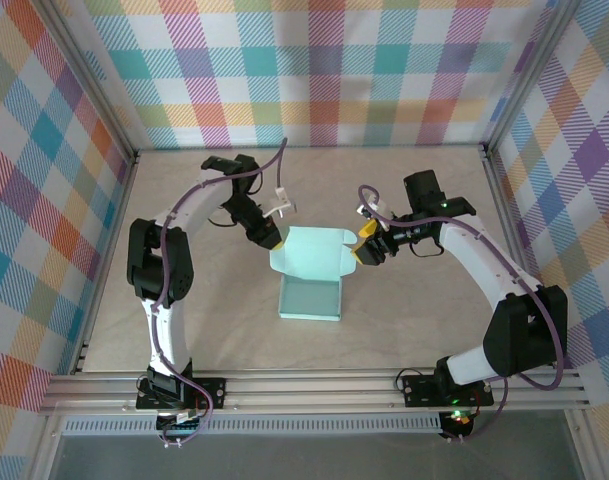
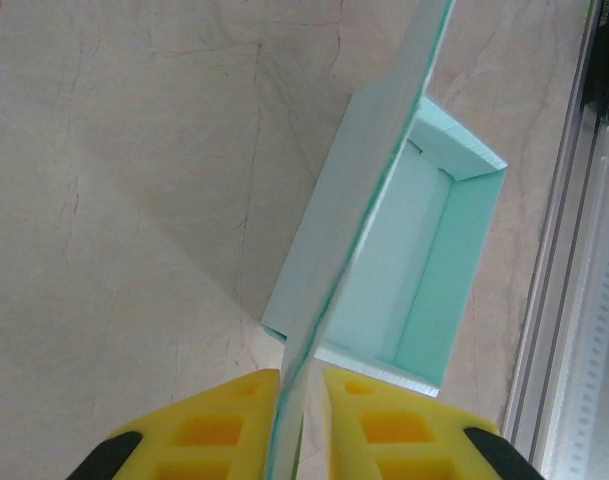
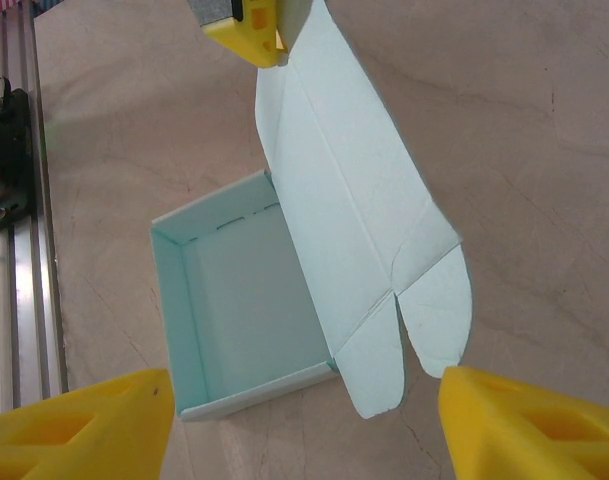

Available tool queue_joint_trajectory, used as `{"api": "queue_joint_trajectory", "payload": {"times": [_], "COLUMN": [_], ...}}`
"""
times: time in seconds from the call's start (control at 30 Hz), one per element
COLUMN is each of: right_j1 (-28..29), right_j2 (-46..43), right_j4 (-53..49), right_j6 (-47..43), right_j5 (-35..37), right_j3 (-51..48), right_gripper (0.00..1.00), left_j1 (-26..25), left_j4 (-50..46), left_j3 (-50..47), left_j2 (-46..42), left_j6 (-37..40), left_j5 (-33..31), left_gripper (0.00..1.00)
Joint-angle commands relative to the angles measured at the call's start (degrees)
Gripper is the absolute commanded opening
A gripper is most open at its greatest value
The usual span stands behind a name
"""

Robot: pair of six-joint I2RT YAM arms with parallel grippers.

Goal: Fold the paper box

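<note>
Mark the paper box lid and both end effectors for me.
paper box lid (image 3: pixel 334 190): right wrist view, centre of the raised panel.
left end effector (image 2: pixel 302 400): left wrist view, between its fingertips.
right end effector (image 1: pixel 365 243): top external view, between its fingertips.

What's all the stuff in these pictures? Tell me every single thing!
paper box: one, pale mint, middle of the table, tray open, lid raised at its far side.
table: one, beige with a marbled look, under everything.
walls: three, rainbow checked cloth, at the left, back and right.
metal rails: several, silver, along the table's near edge.
left arm: one, white and black, left side; its yellow jaws are slightly open around the box's lid.
right arm: one, white and black, right side; its yellow jaws are open beside the lid, holding nothing.
</note>
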Motion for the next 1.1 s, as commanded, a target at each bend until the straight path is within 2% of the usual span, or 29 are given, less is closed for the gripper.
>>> {"api": "queue_joint_trajectory", "payload": {"times": [0.0, 0.17, 0.23, 0.3, 0.7, 1.07], "right_j1": [-0.36, -0.32, -0.31, -0.37, -0.61, -0.81], "right_j2": [0.62, 0.54, 0.47, 0.37, 0.02, -0.34], "right_j4": [0.03, 0.03, 0.11, 0.10, 0.38, 0.36], "right_j6": [0.23, 0.06, 0.13, 0.14, 0.14, 0.14], "right_j5": [-1.18, -0.83, -0.79, -0.74, 0.22, 0.29], "right_j3": [-0.18, -0.20, -0.18, -0.20, -0.20, -0.29], "right_gripper": [0.70, 0.70, 0.70, 0.70, 0.70, 0.70], "left_j1": [1.06, 1.06, 1.06, 1.06, 1.06, 1.06], "left_j4": [-1.33, -1.65, -1.57, -1.52, -2.23, -1.89], "left_j3": [0.48, 0.48, 0.48, 0.40, 1.14, 1.39], "left_j2": [-2.27, -1.82, -1.85, -1.73, -0.15, 1.17], "left_j6": [0.85, 0.65, 0.64, 0.66, 0.54, 0.06], "left_j5": [0.80, 0.71, 0.76, 0.99, 0.57, 0.88], "left_gripper": [0.16, 0.12, 0.18, 0.20, 0.17, 0.19]}}
